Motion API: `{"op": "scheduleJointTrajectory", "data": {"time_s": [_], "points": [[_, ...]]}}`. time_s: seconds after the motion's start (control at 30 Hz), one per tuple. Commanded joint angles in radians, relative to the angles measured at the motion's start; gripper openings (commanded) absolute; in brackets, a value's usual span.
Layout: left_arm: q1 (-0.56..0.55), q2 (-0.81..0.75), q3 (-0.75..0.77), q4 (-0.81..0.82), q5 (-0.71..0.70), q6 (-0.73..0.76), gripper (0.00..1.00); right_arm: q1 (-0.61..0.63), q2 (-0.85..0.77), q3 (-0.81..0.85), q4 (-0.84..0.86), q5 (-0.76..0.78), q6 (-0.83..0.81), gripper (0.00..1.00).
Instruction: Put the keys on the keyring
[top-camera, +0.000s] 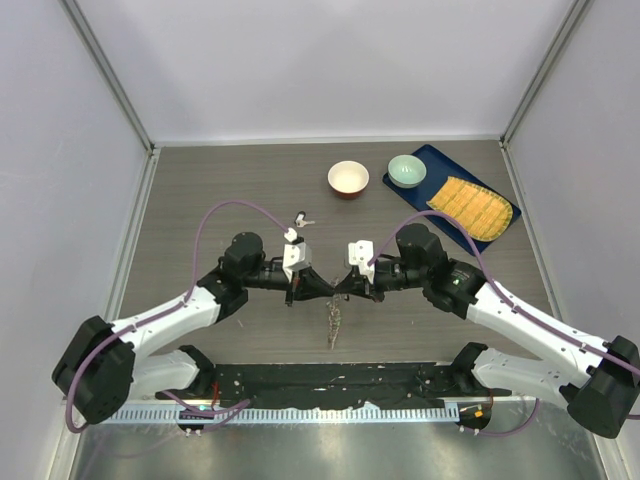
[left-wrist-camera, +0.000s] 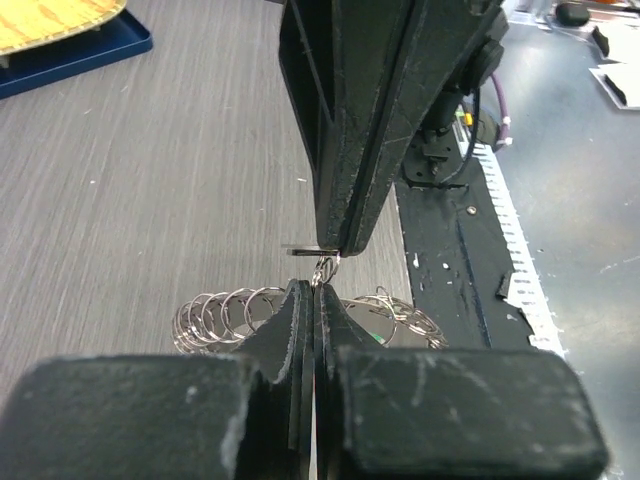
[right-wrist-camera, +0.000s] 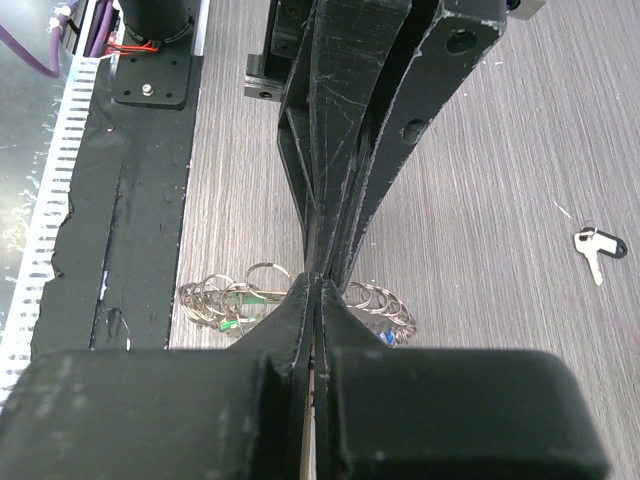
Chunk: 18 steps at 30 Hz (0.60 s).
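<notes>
My left gripper (top-camera: 322, 285) and right gripper (top-camera: 346, 286) meet tip to tip at the table's middle front, both shut. In the left wrist view my left gripper (left-wrist-camera: 314, 288) pinches a small silvery ring (left-wrist-camera: 325, 268). The ring joins a thin flat key (left-wrist-camera: 300, 250) held in the right fingers (left-wrist-camera: 345, 150). The keyring (top-camera: 333, 325) sits just below them, with coils of silver rings (left-wrist-camera: 215, 315) and a green cap (right-wrist-camera: 232, 322). My right gripper (right-wrist-camera: 318, 285) hides its middle. A loose key with a black head (top-camera: 302, 218) lies farther back and also shows in the right wrist view (right-wrist-camera: 597, 245).
A red-rimmed bowl (top-camera: 348, 179) and a teal bowl (top-camera: 407, 170) stand at the back. The teal one is on a blue tray (top-camera: 432, 153) with a yellow mat (top-camera: 470, 207). A black base plate (top-camera: 330, 385) runs along the near edge.
</notes>
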Motion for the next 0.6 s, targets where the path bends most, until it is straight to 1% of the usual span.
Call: {"op": "scheduleJointTrajectory", "data": {"time_s": [0.0, 0.13, 0.27, 0.37, 0.43, 0.57], "points": [[0.003, -0.067, 0.009, 0.034, -0.098, -0.047, 0.00, 0.006, -0.027, 0.044, 0.047, 0.010, -0.010, 0.01], [0.007, -0.150, -0.046, 0.114, -0.202, -0.126, 0.00, 0.004, -0.036, 0.037, 0.041, 0.023, -0.011, 0.01], [0.010, -0.231, -0.081, 0.129, -0.299, -0.170, 0.00, 0.004, -0.032, 0.033, 0.043, 0.024, -0.011, 0.01], [0.010, -0.292, -0.127, 0.203, -0.379, -0.231, 0.00, 0.004, -0.026, 0.026, 0.055, 0.018, -0.008, 0.01], [0.011, -0.324, -0.165, 0.279, -0.435, -0.259, 0.00, 0.006, -0.018, 0.020, 0.066, 0.009, -0.007, 0.01], [0.010, -0.323, -0.210, 0.423, -0.474, -0.342, 0.00, 0.006, -0.004, 0.001, 0.119, -0.011, 0.019, 0.01]]}}
